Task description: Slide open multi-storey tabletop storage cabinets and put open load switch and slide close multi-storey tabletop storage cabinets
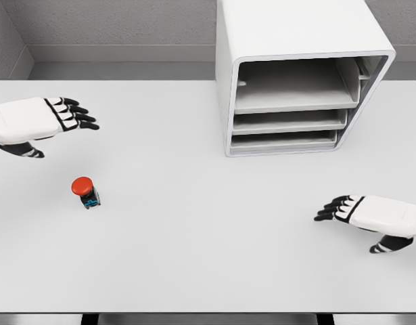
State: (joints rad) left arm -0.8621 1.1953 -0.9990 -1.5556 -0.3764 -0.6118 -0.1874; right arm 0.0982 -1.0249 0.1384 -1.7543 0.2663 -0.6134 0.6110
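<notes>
The load switch (86, 191), a small dark body with a round red cap and a blue part, stands on the white table (194, 230) at the left. A white multi-storey storage cabinet (299, 74) sits at the back right, its front showing three stacked drawer levels. My left hand (72, 115) hovers above and behind the switch, fingers stretched out and holding nothing. My right hand (336, 208) hangs low at the right, in front of the cabinet, fingers relaxed and empty.
Grey walls close the scene behind the table. The table's front edge runs along the bottom of the view, with two dark legs showing below it.
</notes>
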